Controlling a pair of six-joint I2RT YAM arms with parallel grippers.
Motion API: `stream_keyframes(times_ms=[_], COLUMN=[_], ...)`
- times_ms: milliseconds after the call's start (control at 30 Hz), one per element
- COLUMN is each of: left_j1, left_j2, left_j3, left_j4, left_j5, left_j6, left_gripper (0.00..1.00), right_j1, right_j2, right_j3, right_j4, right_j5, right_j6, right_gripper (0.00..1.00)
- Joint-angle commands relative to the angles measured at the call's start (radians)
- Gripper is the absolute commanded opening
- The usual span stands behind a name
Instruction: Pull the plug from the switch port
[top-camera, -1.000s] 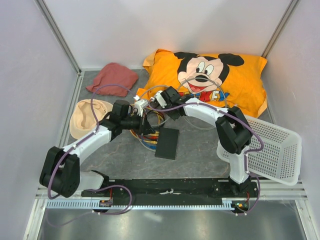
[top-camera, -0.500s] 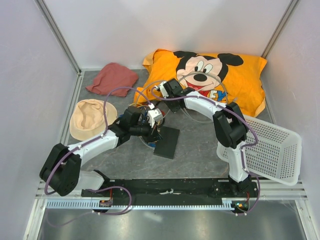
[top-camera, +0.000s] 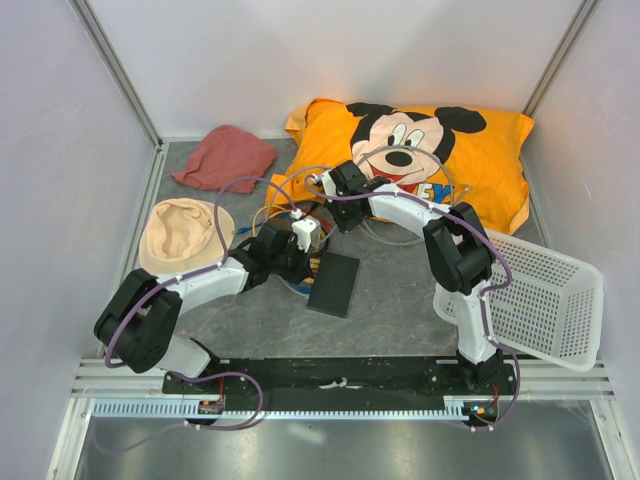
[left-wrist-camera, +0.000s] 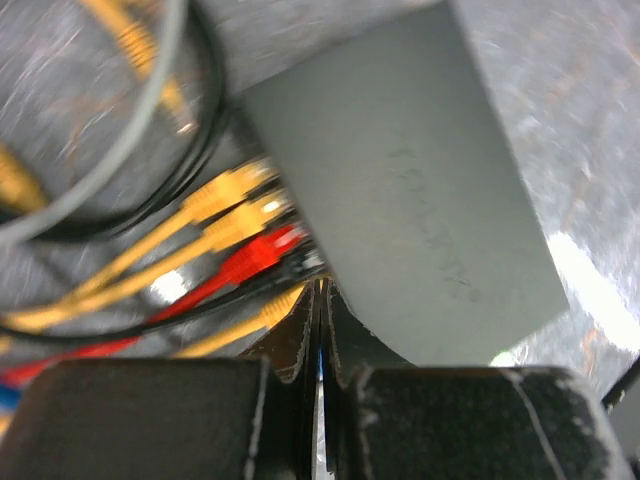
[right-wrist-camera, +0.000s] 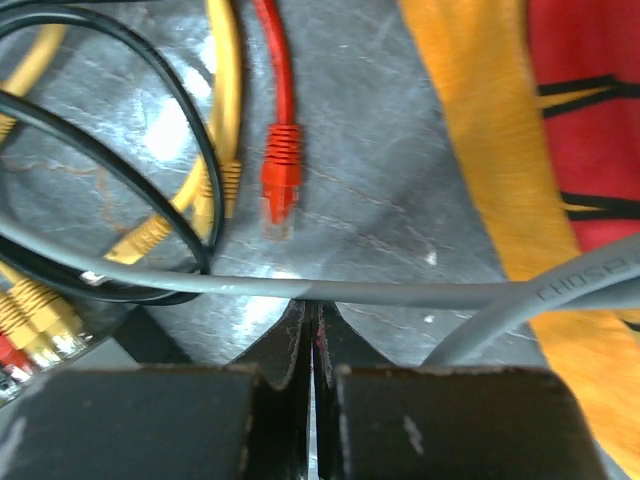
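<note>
Now my left gripper (left-wrist-camera: 320, 300) squeezed shut at the switch (left-wrist-camera: 400, 190) edge, red plug (left-wrist-camera: 262, 256) touching the switch, right gripper (right-wrist-camera: 311, 312) shut too, behind the switch.

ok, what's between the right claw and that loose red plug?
A grey cable crosses just past the right claw tips; beyond it, bare table up to the red plug. Right wrist view shows it.

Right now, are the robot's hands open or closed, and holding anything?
Left hand: closed, nothing seen in it.
Right hand: closed, nothing held; grey cable crosses just past its tips.
</note>
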Motion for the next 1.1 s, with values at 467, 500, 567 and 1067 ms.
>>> stream_keyframes(times_ms=[467, 500, 567, 1067], left_j1=[-0.111, -0.124, -0.164, -0.260], left_j2=[-0.001, -0.002, -0.010, -0.050], left_j3=[-0.103, -0.113, -0.114, -0.053], left_j4=[0.086, 0.092, 0.098, 0.060], left_j5=[0.122, 0.130, 0.139, 0.117], left_j6=[-0.182, -0.182, -0.182, -0.110], left_gripper=[0.02, 0.02, 0.02, 0.17], right_j1=[0.055, 0.056, 0.062, 0.085], right_j2=[0.026, 0.020, 0.012, -0.102], right_j3=[0.001, -0.005, -0.028, -0.120], right_j4=[0.079, 0.079, 0.076, 0.019], right_j5=[-0.139, -0.142, -0.146, -0.131], right_j6=[0.074, 0.073, 0.073, 0.028], right_gripper=[0.00, 0.00, 0.00, 0.00])
